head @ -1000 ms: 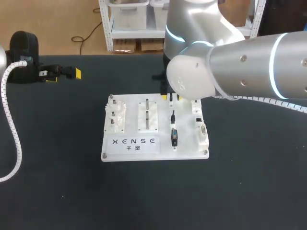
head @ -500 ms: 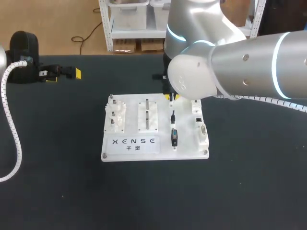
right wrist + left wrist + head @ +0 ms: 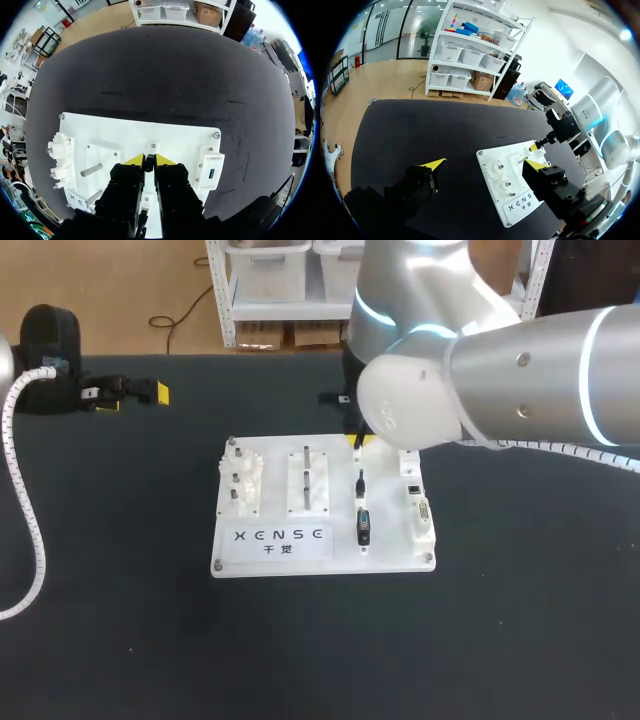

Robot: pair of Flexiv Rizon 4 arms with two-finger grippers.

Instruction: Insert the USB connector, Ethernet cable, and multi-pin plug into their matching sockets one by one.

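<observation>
The white board (image 3: pixel 275 540) lies mid-table. On its right part stands a column of black plugs: a thin one (image 3: pixel 360 483) and below it the multi-pin plug (image 3: pixel 363 526). The white socket block (image 3: pixel 420 510) runs along the board's right edge. My right gripper (image 3: pixel 358 441) points down at the top of that column. In the right wrist view the right gripper (image 3: pixel 149 160) has its yellow tips pressed from both sides against a small black connector (image 3: pixel 149 163), with the socket block (image 3: pixel 211 167) beside it. My left gripper (image 3: pixel 125 392) rests far left at the back, open and holding nothing (image 3: pixel 485 164).
White gear pieces (image 3: pixel 240 480) stand on the board's left part and two metal pegs (image 3: pixel 307 475) on its middle block. My right arm's big elbow (image 3: pixel 420 390) hangs over the board's back edge. Black table surface surrounds the board.
The right gripper's fingers have drawn together around the small black connector at the top of the plug column. The left arm has not moved.
</observation>
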